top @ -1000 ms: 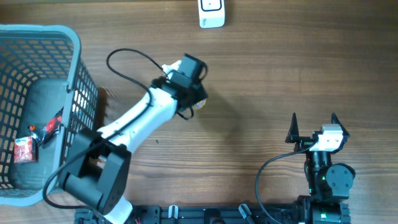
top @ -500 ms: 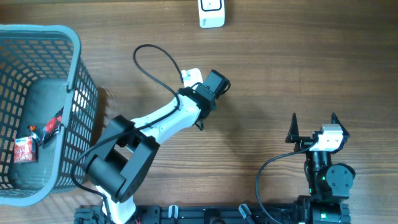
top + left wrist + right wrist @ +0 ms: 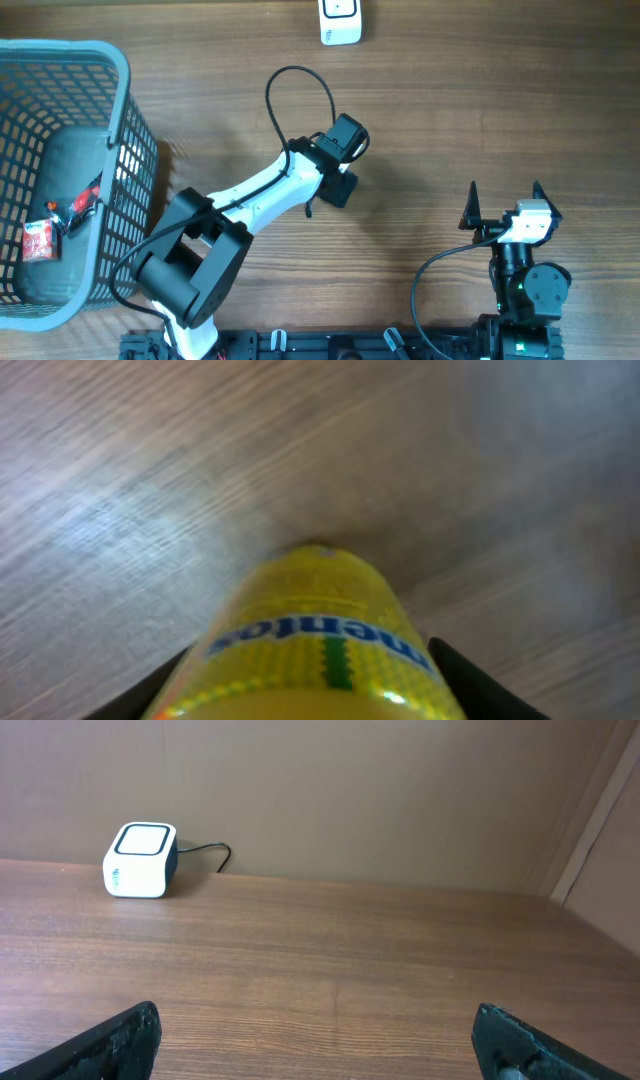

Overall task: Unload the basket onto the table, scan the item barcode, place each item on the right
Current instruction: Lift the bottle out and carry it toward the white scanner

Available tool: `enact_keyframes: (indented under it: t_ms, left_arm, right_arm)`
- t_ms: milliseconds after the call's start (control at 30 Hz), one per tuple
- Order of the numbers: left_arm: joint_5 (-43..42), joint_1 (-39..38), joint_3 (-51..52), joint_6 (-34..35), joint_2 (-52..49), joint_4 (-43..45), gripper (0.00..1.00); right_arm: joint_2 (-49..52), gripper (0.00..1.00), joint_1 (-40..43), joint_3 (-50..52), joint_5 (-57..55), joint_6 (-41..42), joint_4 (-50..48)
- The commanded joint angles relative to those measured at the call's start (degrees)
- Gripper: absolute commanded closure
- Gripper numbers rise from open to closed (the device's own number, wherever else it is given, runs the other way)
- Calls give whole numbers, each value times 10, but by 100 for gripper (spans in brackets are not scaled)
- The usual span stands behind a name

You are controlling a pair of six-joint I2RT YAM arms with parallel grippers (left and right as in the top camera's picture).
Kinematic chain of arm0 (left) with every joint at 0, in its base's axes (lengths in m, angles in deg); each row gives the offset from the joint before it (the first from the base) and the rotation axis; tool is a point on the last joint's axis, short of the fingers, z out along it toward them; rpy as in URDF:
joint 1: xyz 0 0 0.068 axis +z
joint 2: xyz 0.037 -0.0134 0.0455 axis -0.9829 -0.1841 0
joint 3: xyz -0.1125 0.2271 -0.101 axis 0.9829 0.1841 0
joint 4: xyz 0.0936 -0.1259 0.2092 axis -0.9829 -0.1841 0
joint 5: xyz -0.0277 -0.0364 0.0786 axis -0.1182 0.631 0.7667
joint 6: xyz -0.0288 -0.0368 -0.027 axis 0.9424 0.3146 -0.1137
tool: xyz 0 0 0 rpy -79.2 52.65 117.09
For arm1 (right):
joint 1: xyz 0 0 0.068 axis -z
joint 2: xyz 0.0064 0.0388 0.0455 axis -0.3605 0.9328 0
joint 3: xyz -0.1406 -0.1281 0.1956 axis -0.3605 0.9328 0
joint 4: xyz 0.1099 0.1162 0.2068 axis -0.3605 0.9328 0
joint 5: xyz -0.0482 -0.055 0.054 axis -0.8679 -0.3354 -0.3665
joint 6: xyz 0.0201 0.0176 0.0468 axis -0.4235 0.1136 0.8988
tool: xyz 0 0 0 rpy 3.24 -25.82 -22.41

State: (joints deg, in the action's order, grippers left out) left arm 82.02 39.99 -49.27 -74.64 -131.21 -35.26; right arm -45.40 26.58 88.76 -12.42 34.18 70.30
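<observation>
A yellow Mentos pack (image 3: 320, 650) fills the left wrist view, its far end down at the wooden table. My left gripper (image 3: 310, 646) holds it, with a black finger (image 3: 140, 695) against each side. From overhead the left gripper (image 3: 338, 186) sits mid-table and hides the pack. The white scanner box (image 3: 340, 22) stands at the far edge, also seen in the right wrist view as the scanner (image 3: 140, 860) with its cable. My right gripper (image 3: 505, 205) rests near the front right, jaws wide open and empty (image 3: 320, 1050).
A grey mesh basket (image 3: 110, 60) stands at the left with small red packets (image 3: 60, 225) inside. A black cable loop (image 3: 300, 90) arches above the left arm. A wall rises behind the scanner.
The left arm has swung to the right across the table with the pack and come down mid-table. The right arm has not moved.
</observation>
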Motion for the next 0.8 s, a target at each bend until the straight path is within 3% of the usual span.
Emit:
enact_keyframes:
  t_ms: [0, 67, 167, 233, 267, 400, 767]
  left_arm:
    - [-32, 0, 13, -108, -12, -30, 30]
    - [-32, 3, 13, -123, -12, -35, 27]
    - [-25, 7, 13, -135, -12, -36, 15]
    - [-13, 9, 13, -129, -11, -36, 1]
    - [-9, 10, 12, -119, -11, -37, 0]
    - [10, 9, 10, -79, 1, -36, 0]
    - [30, 9, 3, 142, 116, -19, 0]
  right_arm:
    - [1, 0, 1, 1, 7, 9, -1]
    - [1, 0, 1, 1, 7, 9, -1]
    - [1, 0, 1, 1, 7, 9, -1]
    - [1, 0, 1, 1, 7, 9, -1]
    - [1, 0, 1, 1, 7, 9, -1]
    - [1, 0, 1, 1, 7, 9, -1]
    - [1, 0, 1, 1, 7, 9, -1]
